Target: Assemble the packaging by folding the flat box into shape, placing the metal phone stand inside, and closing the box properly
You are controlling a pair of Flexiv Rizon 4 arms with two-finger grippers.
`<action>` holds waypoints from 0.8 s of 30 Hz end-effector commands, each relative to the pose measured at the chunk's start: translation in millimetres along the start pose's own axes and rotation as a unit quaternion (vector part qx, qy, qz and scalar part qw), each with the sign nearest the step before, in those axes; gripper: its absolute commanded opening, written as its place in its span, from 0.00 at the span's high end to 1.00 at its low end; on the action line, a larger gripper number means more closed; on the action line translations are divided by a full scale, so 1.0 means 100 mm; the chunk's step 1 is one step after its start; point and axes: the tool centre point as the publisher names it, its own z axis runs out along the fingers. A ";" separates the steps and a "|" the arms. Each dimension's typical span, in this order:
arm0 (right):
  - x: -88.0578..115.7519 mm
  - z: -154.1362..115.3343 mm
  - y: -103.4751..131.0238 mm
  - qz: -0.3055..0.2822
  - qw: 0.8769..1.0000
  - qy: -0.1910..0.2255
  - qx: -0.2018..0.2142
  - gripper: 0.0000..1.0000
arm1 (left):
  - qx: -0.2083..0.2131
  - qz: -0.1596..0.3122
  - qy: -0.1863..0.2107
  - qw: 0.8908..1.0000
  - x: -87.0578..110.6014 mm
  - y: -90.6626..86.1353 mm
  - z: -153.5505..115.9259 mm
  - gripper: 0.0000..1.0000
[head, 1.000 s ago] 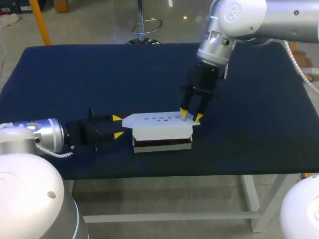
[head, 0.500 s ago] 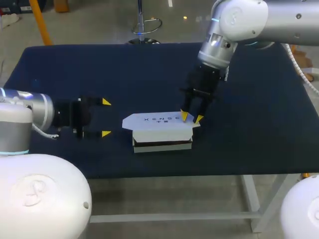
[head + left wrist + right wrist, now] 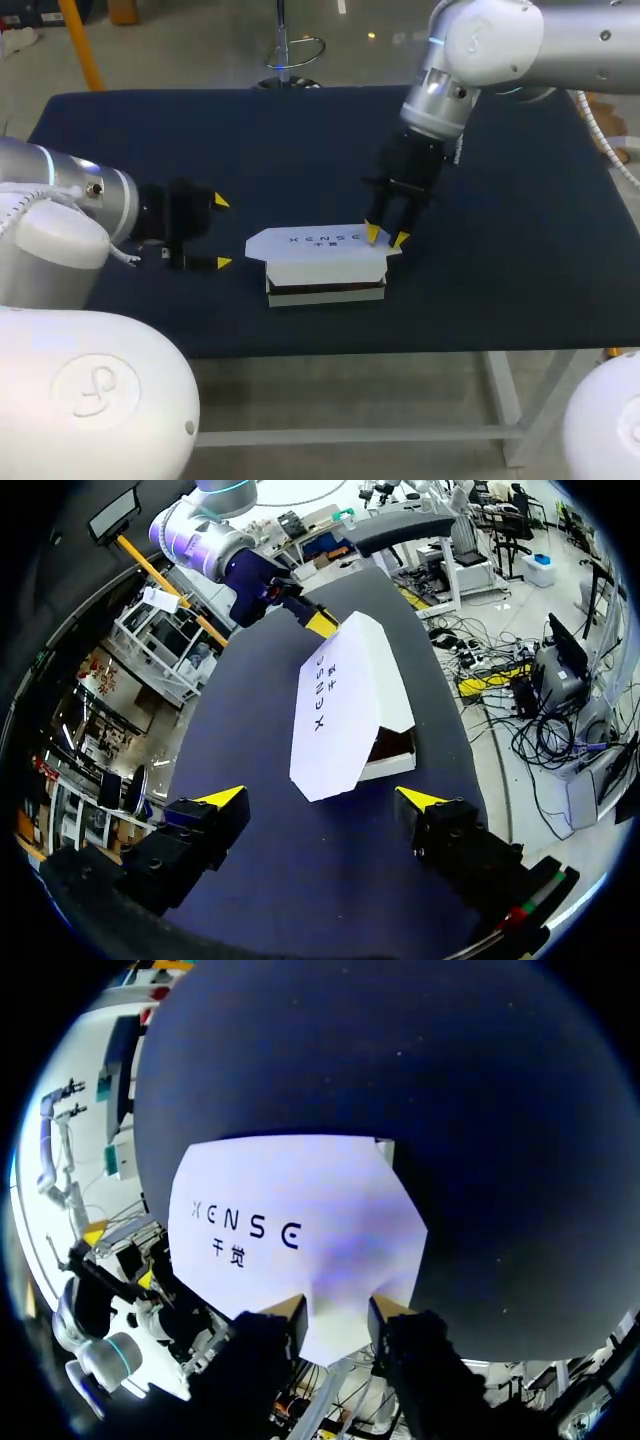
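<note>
Left tool (image 3: 221, 233): released, wide apart, nothing in it, hovering over the dark blue tabletop (image 3: 200, 140) just left of the box and clear of it. White cardboard box (image 3: 325, 275): erected, with its walls upright, sitting at the front middle of the tabletop. Its printed white lid (image 3: 318, 240) lies over the top but is not seated. In the left wrist view the near end of the lid stands raised, leaving a dark gap above the box wall. The pointed tuck flap (image 3: 255, 244) at the lid's left end sticks out past the wall, not tucked in. Metal phone stand: not seen on the tabletop or through the gap, so it is probably already inside, but the interior is too dark to confirm. Right tool (image 3: 386, 237): down on the right end of the lid. I cannot tell whether it grips that edge or only presses on it. Status, as judged: folding is done and loading is likely done. What is left is closing: lower the lid, tuck the left flap in, and check that the right end is seated.
</note>
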 end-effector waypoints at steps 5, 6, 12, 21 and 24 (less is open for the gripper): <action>-0.03 0.04 -0.01 0.002 1.000 0.004 -0.002 0.56 | -0.072 -0.257 0.068 0.961 -0.31 -0.21 0.00 0.00; -0.03 0.04 -0.01 0.002 1.000 0.005 -0.003 0.57 | -0.072 -0.257 0.068 0.961 -0.31 -0.21 0.00 0.00; -0.03 0.05 0.00 0.000 1.000 0.006 -0.003 0.57 | -0.072 -0.257 0.068 0.961 -0.31 -0.21 0.00 0.00; -0.02 0.06 0.00 0.003 1.000 0.003 -0.011 0.58 | -0.116 -0.406 0.139 0.896 -0.48 -0.36 0.19 0.00; -0.03 0.07 -0.01 0.005 1.000 0.004 -0.012 0.58 | -0.157 -0.486 0.162 0.844 -0.49 -0.42 0.29 0.00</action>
